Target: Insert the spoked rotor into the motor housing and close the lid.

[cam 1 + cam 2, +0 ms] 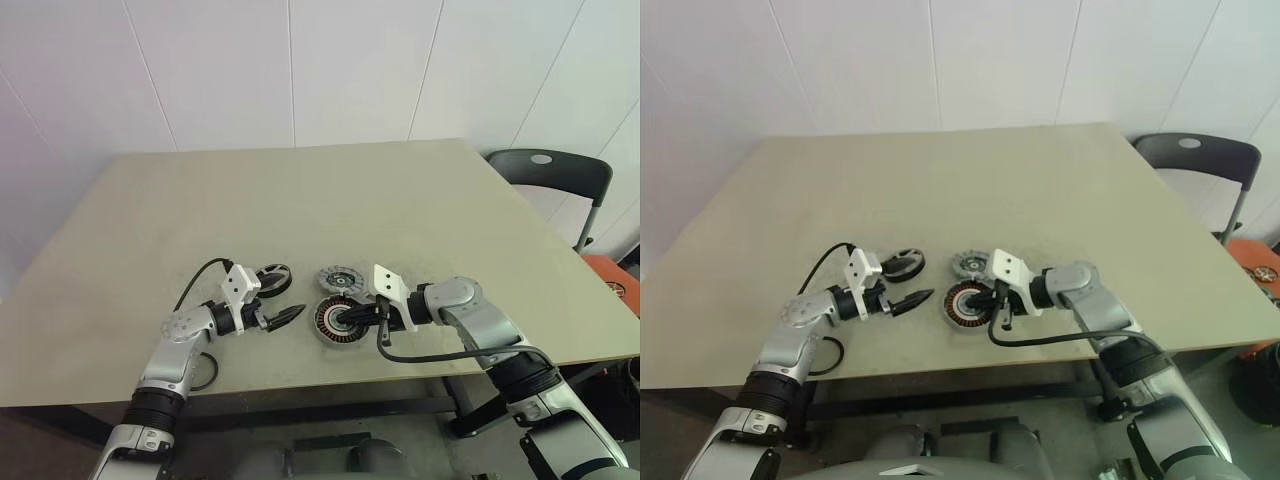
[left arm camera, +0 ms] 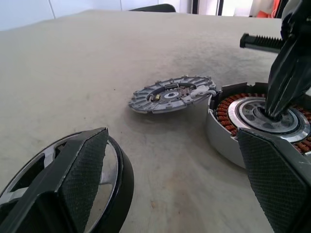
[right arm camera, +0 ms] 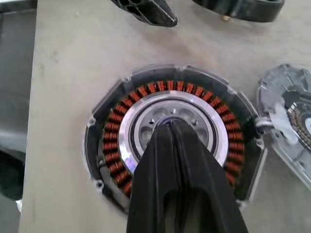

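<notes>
Table: a broad beige tabletop (image 1: pixel 300 200) carries all the parts, which lie near its front edge; a dark chair (image 1: pixel 555 175) stands past its far right corner.

Motor housing: a round, flat dark disc with a ring of copper-coloured windings around a shiny silver centre hub (image 3: pixel 175 141) lies flat on the table, between the two grippers and nearer the right one.

Right gripper: its two black fingers (image 3: pixel 177 165) are pressed together into a single point — no gap between them; the tip rests in the middle of the housing's silver hub; nothing is visibly pinched between them.

Lid: a dull grey round cap with radial ribs and a small raised centre (image 2: pixel 172 93) sits on the table just behind the housing; its near edge meets or slightly overlaps the housing's rim, and it looks a little tilted.

Spoked rotor: a dark-rimmed ring with a shiny metal inside and spokes (image 1: pixel 273 279) lies on the table to the left of the lid — just beside and behind the left gripper's fingers.

Left gripper: its fingers (image 1: pixel 283 318) stand wide apart and hold nothing; it hovers low over the table, pointing toward the housing, one finger in front of the rotor.
</notes>
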